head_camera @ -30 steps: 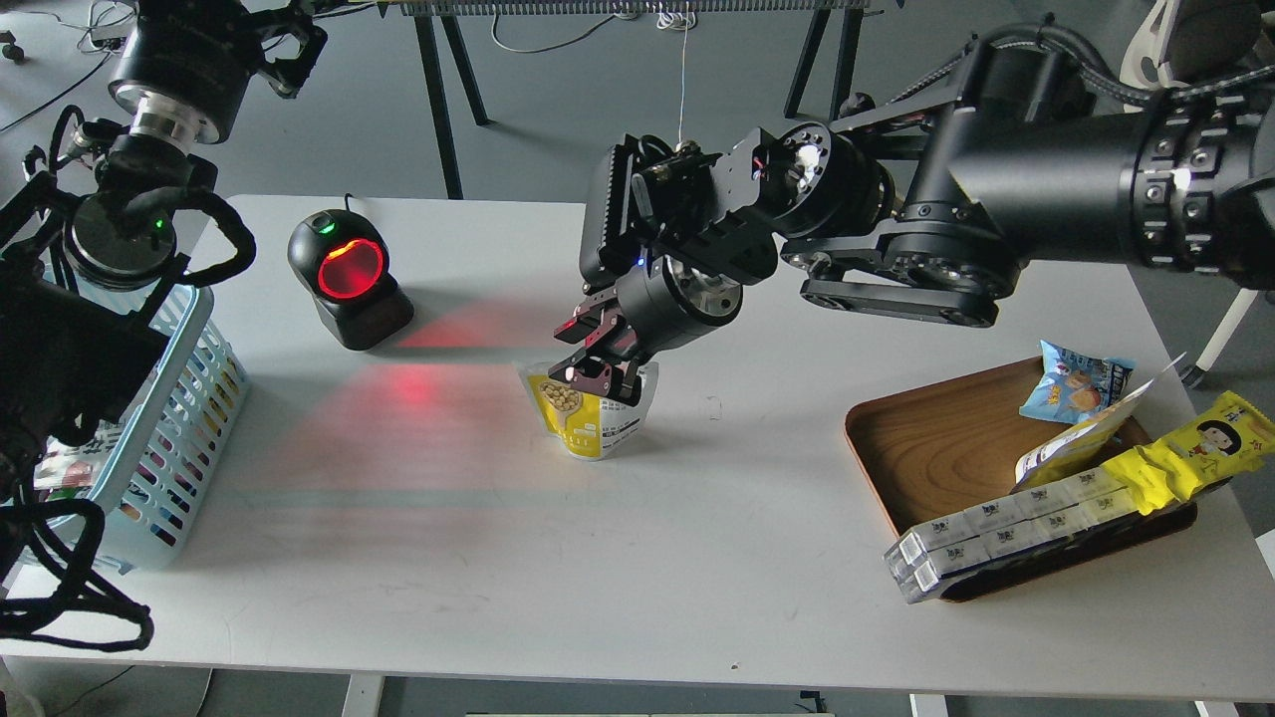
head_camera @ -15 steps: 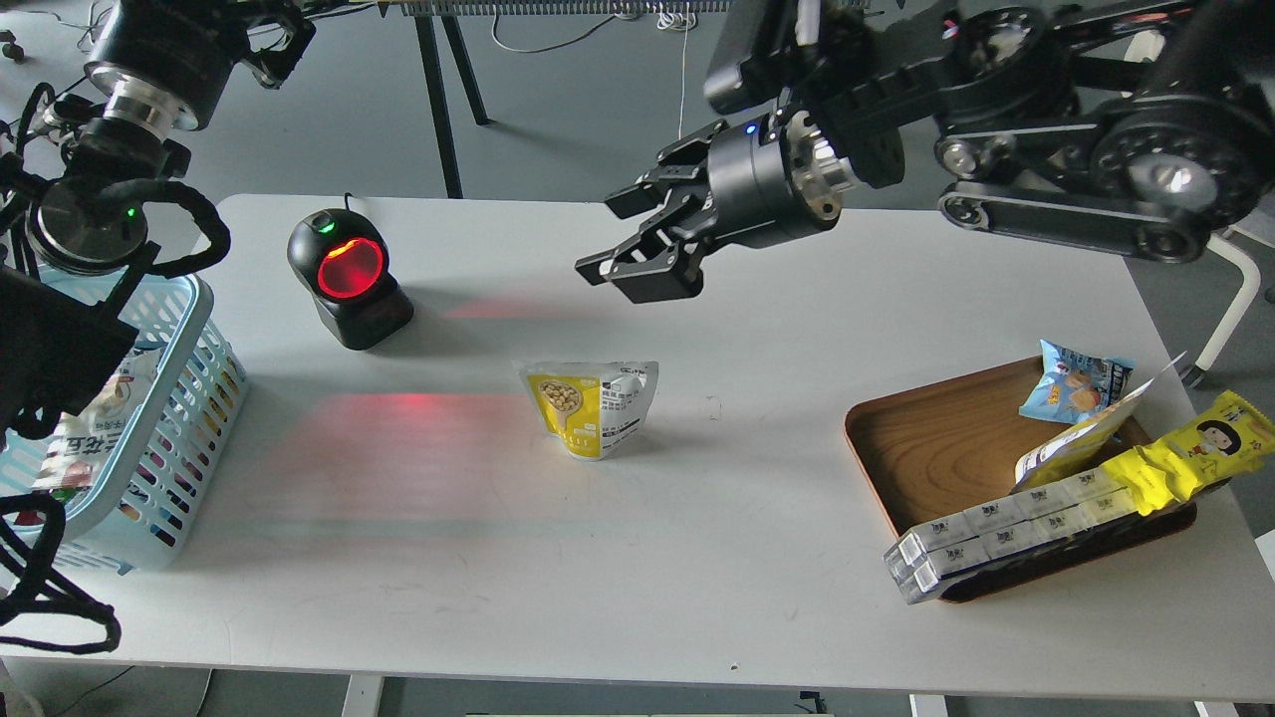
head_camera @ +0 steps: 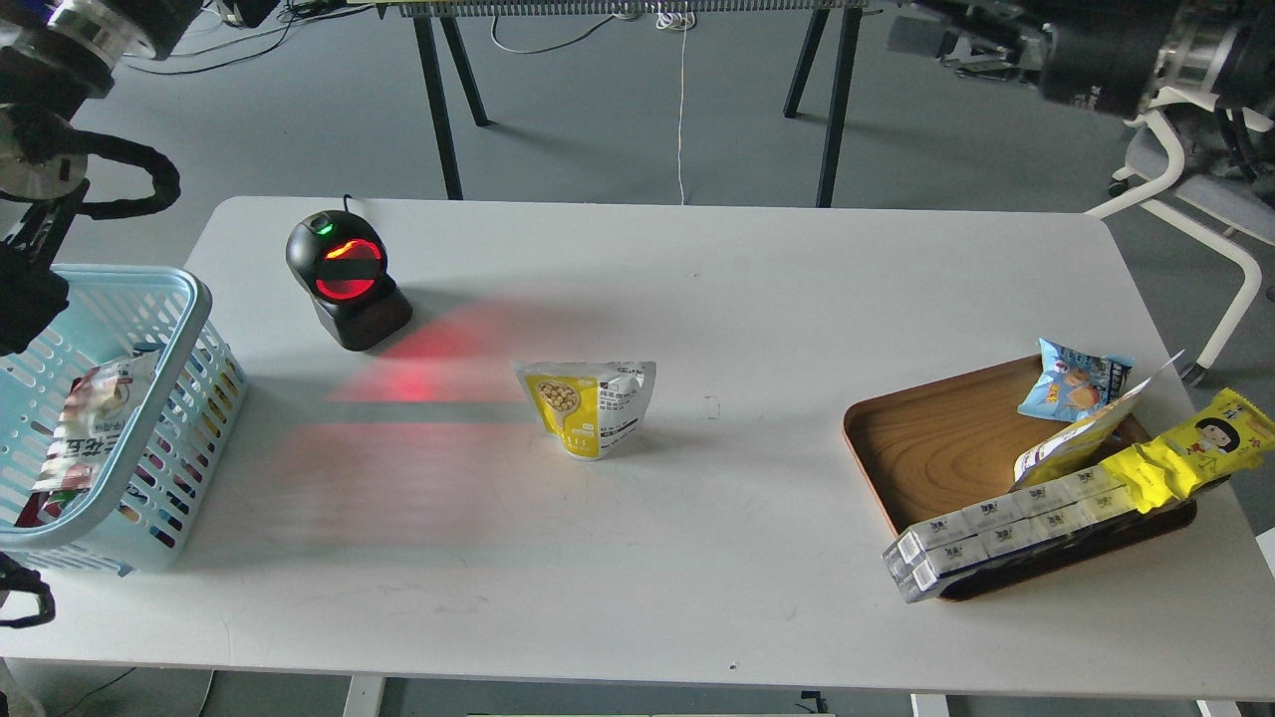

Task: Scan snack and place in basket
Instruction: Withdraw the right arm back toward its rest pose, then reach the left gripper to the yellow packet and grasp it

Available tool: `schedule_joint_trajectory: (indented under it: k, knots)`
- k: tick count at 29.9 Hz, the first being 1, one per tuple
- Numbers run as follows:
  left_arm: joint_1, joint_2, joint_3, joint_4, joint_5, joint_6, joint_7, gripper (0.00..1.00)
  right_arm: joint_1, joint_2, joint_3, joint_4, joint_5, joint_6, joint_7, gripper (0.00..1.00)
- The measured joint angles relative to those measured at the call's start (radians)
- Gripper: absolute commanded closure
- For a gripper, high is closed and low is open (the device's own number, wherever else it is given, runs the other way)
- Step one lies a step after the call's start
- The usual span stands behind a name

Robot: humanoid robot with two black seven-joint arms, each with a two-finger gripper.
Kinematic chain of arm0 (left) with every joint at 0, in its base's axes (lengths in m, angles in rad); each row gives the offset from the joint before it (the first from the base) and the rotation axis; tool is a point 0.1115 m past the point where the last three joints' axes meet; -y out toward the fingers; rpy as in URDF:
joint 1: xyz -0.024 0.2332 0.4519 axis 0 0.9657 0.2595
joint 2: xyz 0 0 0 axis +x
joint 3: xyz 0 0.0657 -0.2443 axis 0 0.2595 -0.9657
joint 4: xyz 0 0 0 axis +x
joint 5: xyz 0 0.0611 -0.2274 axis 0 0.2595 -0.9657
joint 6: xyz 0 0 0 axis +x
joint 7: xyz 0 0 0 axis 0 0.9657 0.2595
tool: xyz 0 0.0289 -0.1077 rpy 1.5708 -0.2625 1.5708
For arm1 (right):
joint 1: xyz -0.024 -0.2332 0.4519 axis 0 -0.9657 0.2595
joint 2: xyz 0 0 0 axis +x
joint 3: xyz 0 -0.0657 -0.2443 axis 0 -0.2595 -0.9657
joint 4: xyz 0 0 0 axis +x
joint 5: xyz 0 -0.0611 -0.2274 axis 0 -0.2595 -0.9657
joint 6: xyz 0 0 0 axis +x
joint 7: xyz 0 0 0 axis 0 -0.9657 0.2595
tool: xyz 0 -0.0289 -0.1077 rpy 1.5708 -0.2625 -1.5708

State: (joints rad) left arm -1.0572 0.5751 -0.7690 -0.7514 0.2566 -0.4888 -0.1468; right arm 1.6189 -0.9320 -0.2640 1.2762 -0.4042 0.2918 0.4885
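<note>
1. Grey flooring and dark trestle legs lie behind the white desk [head_camera: 697,558], which carries every item.
2. The snack [head_camera: 590,406] stands upright near the desk centre, untouched, with its printed face toward the camera. The scanner [head_camera: 346,281] sits just to its upper left, its red window lit and casting red light onto the desk beside the pouch.
3. The basket [head_camera: 189,398] rests at the left desk edge, well apart from the snack, with packets already inside.
4. The right arm [head_camera: 1106,55] shows only at the top right corner; its gripper is just in frame at the top edge. The left gripper is not visible, so its state cannot be told.
5. Recommended procedure: pinch the pouch by its upper seam, keep the barcode panel uncovered, and turn that panel squarely toward the red window before moving to the basket.
6. The wooden tray [head_camera: 926,448] at right holds other snacks; leave these alone.
</note>
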Motion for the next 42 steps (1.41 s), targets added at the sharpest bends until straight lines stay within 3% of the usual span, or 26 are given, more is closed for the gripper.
schedule_joint_trajectory:
  k: [3,11,22,33,42]
  knots:
    - [-0.013,0.022,0.000,-0.071,0.145,0.000,-0.015,0.01,-0.054,-0.050,0.039,-0.010,0.165,0.003,0.000,0.01]
    - [-0.007,0.130,0.029,-0.429,0.547,-0.001,-0.021,0.03,-0.187,-0.055,0.055,-0.128,0.568,0.016,0.000,0.01]
    - [-0.005,0.157,0.086,-0.747,1.134,0.000,-0.018,0.03,-0.365,0.111,0.160,-0.293,1.043,0.049,0.000,0.01]
    - [-0.006,0.056,0.256,-0.816,1.698,0.000,-0.024,0.04,-0.681,0.295,0.611,-0.456,1.064,0.087,0.000,0.01]
    - [-0.006,0.006,0.357,-0.817,1.874,0.000,-0.027,0.07,-0.718,0.377,0.662,-0.559,1.062,0.149,0.000,0.01]
